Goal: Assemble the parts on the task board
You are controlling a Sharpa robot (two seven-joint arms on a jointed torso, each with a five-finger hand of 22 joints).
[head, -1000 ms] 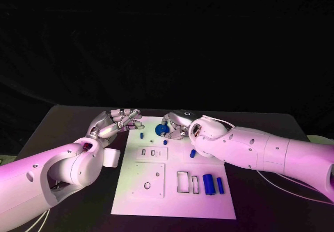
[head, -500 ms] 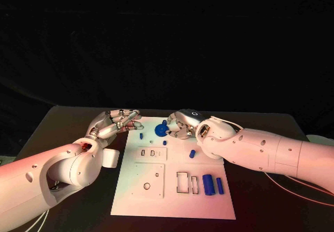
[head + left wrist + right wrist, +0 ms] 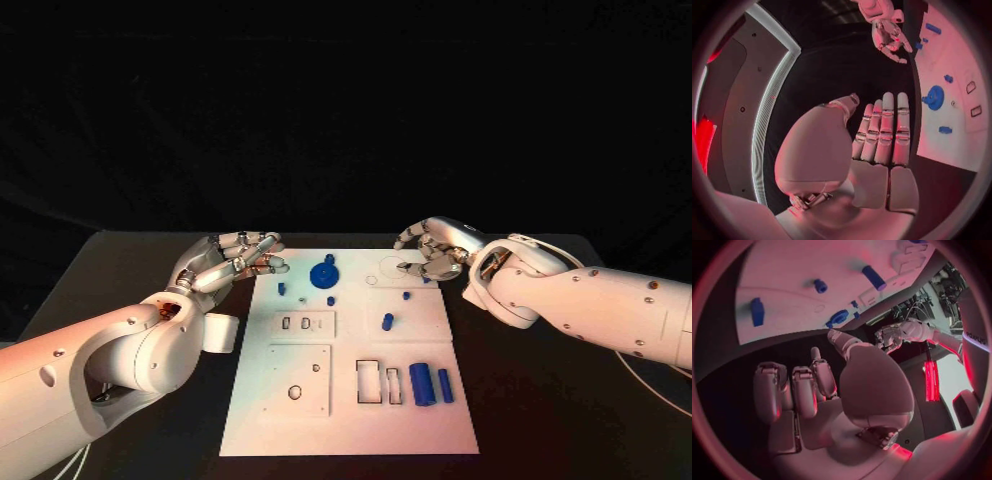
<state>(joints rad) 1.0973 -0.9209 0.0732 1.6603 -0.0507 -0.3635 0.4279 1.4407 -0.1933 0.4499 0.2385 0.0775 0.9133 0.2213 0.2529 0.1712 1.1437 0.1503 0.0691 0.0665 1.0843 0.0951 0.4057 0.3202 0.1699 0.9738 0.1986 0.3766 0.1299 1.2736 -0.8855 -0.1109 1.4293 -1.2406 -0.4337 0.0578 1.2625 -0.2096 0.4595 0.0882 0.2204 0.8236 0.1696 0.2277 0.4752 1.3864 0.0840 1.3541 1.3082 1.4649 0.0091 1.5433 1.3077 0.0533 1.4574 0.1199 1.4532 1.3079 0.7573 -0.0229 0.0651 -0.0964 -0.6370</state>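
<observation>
Head view, task board: the white task board (image 3: 346, 420) lies in the middle of the black desk (image 3: 130, 270), long side running away from the robot.
Head view, parts: a round blue part (image 3: 323, 272) stands on the far end of the board; a small blue peg (image 3: 387, 321) sits near the middle; two blue cylinders (image 3: 421, 384) lie side by side near the right edge, next to rectangular cut-outs.
Head view, left hand: the left hand (image 3: 231, 262) is at the board's far left corner, fingers apart and lightly curled, holding nothing.
Head view, right hand: the right hand (image 3: 433, 252) is at the board's far right corner, fingers bent and apart, with nothing in them; it is apart from the round blue part.
Left wrist view: the left hand (image 3: 879, 145) shows a flat palm with fingers straight and side by side, nothing in it; the board (image 3: 967, 70) lies beside it with the round blue part (image 3: 934, 97) on it, and the right hand (image 3: 889, 37) beyond.
Right wrist view: the right hand (image 3: 811, 390) has its fingers half curled over the dark desk, holding nothing; the board (image 3: 798, 270) lies ahead, carrying a blue cylinder (image 3: 874, 277) and small blue pieces.
</observation>
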